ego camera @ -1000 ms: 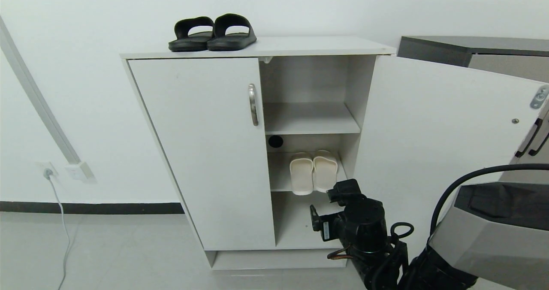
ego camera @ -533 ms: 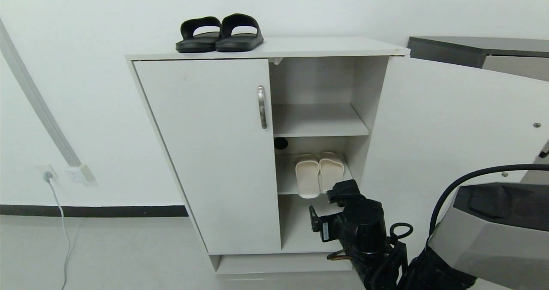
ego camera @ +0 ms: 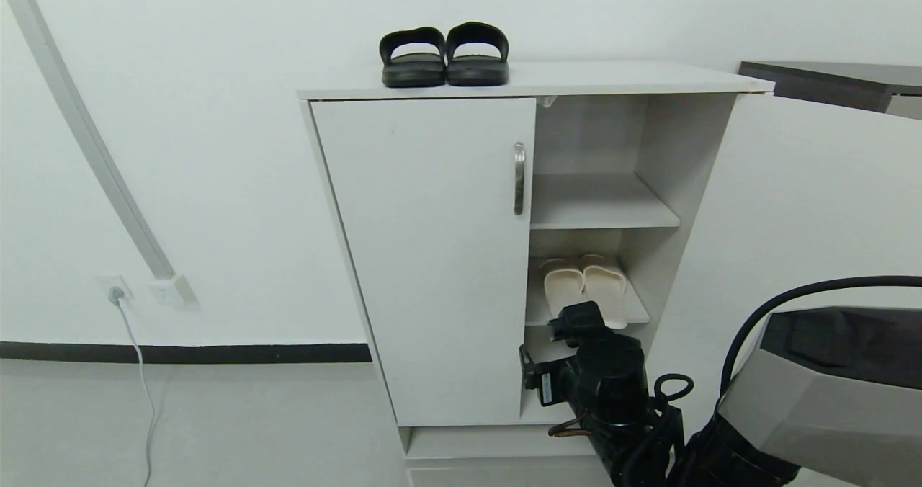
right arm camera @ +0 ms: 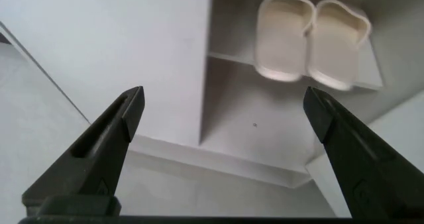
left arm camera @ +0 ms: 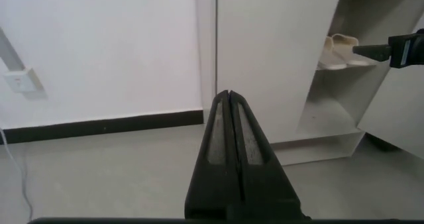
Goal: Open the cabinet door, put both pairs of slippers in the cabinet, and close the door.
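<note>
- Low on the left wall, I see a socket with a grey cable hanging down to the floor.
- Left jaws are pressed together with nothing between them. They hang above the floor and point toward the black skirting strip beside the cabinet.
- Black slippers sit side by side on the cabinet's top, above the left door.
- That left door is closed, and its metal handle stands upright along its right edge.
- White slippers lie side by side, touching, on the middle shelf in the open right half.
- Right jaws are spread wide and hold nothing. They face the opening just below the white slippers, with the right arm low in front of the bottom compartment.
- Furthest right, the right door is swung open toward me.
</note>
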